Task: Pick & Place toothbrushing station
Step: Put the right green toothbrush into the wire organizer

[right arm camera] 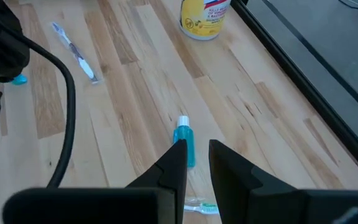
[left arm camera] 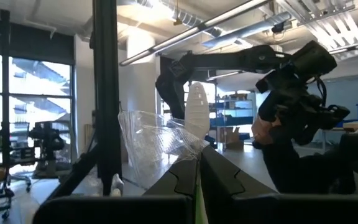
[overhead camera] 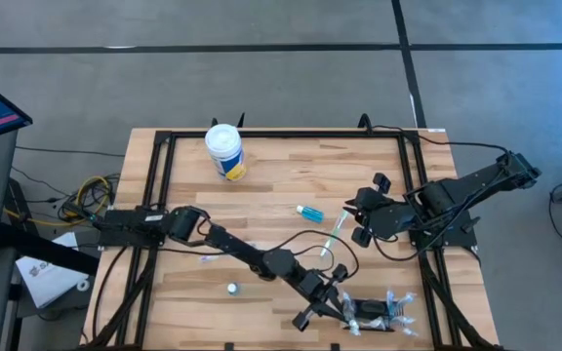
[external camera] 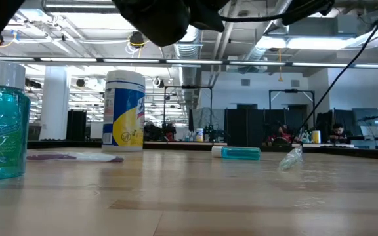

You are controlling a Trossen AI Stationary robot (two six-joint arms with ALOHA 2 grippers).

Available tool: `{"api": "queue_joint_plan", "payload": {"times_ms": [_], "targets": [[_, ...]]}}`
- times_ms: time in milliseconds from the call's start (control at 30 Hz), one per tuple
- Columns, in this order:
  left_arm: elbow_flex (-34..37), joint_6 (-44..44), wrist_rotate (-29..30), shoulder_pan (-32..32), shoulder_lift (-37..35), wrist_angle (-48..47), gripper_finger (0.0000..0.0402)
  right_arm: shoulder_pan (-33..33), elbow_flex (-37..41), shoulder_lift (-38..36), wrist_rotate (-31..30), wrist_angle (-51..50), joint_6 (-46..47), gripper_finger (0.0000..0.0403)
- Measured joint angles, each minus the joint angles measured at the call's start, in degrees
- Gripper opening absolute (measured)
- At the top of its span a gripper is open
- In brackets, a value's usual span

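The toothbrushing station (overhead camera: pixel 373 314), a small dark holder with several clear-wrapped brushes in it, lies at the table's near edge, right of centre. My left gripper (overhead camera: pixel 345 308) reaches right beside it and is shut on a green toothbrush (left arm camera: pixel 197 112) in a clear wrapper (left arm camera: pixel 151 140). My right gripper (overhead camera: pixel 355 210) hangs open above a small blue bottle (right arm camera: pixel 184 144) and a wrapped toothbrush (overhead camera: pixel 338 226), with nothing between its fingers (right arm camera: pixel 174 163). My left gripper pinches the toothbrush's green handle (left arm camera: pixel 197 204) between its two fingers. The brush lies along the fingers, and its white head stands out past the fingertips, slanting upward inside the crumpled wrapper. Whether its lower end rests on the station is hidden by the gripper.
A yellow-and-blue tub (overhead camera: pixel 224 151) with a white lid stands at the far left. Another wrapped toothbrush (right arm camera: pixel 73 48) lies left of centre. A teal mouthwash bottle (external camera: pixel 2 131) stands close to the low camera. A black frame (overhead camera: pixel 291 135) borders the table.
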State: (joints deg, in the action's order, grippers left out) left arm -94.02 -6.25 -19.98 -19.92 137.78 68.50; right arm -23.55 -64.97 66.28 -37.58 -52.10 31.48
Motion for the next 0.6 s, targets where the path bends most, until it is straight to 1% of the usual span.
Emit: {"api": "queue_joint_plan", "payload": {"times_ms": [267,600], "targets": [[-0.3,1.3,0.0,1.6,0.0,-0.2,0.0000,0.0,0.0,0.0,0.0,0.0,-0.3,0.0059],[-1.7,1.5,-0.1,1.3,0.1,-0.7,0.0000,0.0,0.0,0.0,-0.2,0.0,-0.6,0.0059]]}}
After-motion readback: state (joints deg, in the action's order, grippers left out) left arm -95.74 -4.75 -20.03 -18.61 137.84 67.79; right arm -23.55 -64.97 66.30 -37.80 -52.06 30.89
